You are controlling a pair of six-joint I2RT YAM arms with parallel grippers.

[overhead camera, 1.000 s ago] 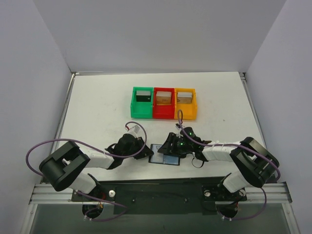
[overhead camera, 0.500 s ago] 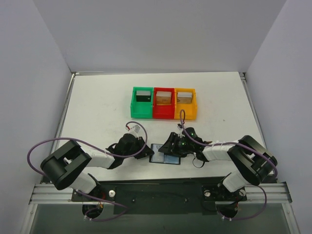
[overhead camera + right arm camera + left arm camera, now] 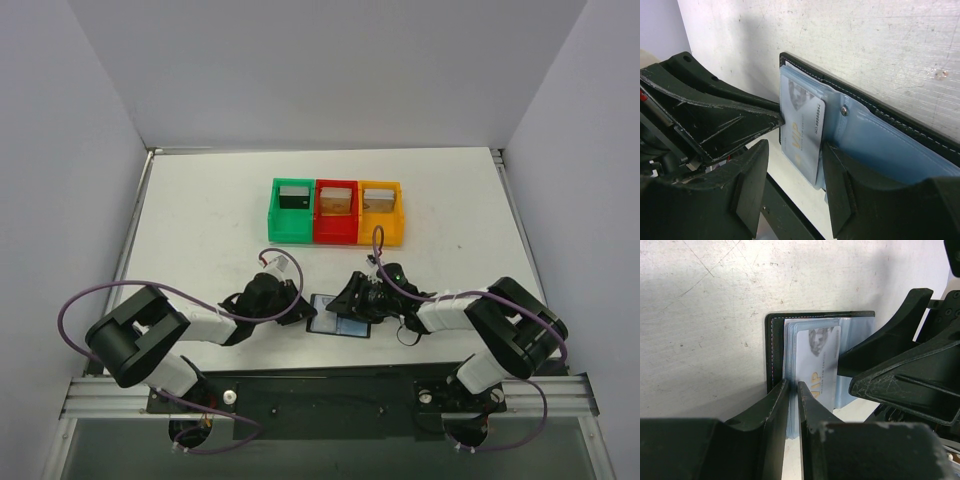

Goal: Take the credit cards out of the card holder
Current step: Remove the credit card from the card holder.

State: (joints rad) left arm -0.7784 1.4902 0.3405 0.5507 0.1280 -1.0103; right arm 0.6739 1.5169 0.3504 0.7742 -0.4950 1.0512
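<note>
The black card holder (image 3: 340, 322) lies open on the table between the two grippers, its pale blue sleeves facing up. A white card marked VIP (image 3: 802, 131) sticks out of a sleeve; it also shows in the left wrist view (image 3: 818, 359). My left gripper (image 3: 793, 389) is at the holder's left end (image 3: 770, 347), its jaws pinched on the near edge of the blue sleeves. My right gripper (image 3: 794, 167) is open, with one finger on each side of the VIP card's free end. The holder's black rim (image 3: 900, 124) runs behind it.
A green bin (image 3: 292, 211), a red bin (image 3: 336, 212) and an orange bin (image 3: 381, 212) stand in a row behind the holder, each with a small block inside. The table's near edge and the arms' mounting rail lie on the near side of the grippers.
The right gripper has edged slightly right. The left gripper and the holder stay where they were.
</note>
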